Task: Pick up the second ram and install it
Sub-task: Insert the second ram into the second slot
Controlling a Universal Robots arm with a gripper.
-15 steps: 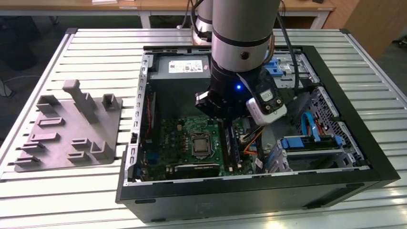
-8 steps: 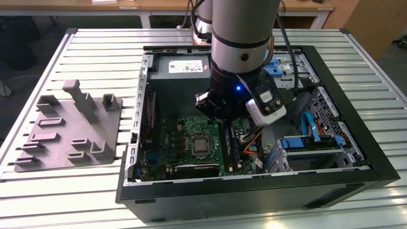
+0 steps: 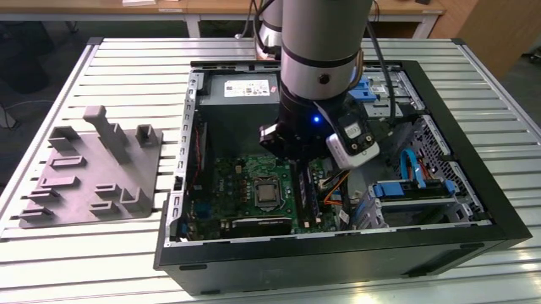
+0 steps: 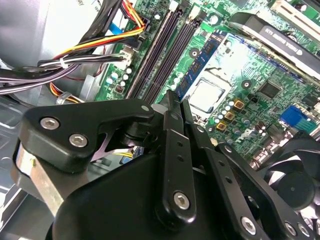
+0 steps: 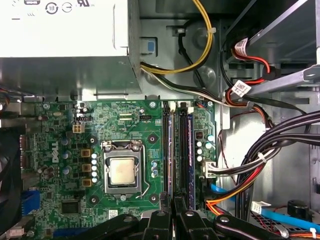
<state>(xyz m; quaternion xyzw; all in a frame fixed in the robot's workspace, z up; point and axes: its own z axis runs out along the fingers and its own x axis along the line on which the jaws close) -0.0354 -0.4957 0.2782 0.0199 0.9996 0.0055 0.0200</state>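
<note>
The open black metal computer case (image 3: 473,209) sits on the slatted white metal table (image 3: 127,57). The grey moulded plastic fixture tray (image 3: 89,177) lies close beside the case at the exterior view's left. The green printed motherboard (image 3: 232,190) lies inside the case, seemingly below the arm.

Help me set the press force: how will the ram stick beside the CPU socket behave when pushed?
The second ram is a thin board on edge on the motherboard: probably stiff downward, but apt to flex if pushed sideways. Its exposed chips suggest fragility, and it looks light.

A grey fixture tray (image 3: 89,177) lay near the counter's (image 3: 473,57) edge at the exterior view's left, beside an open computer case (image 3: 338,253) with its motherboard (image 3: 245,190) exposed.
</note>
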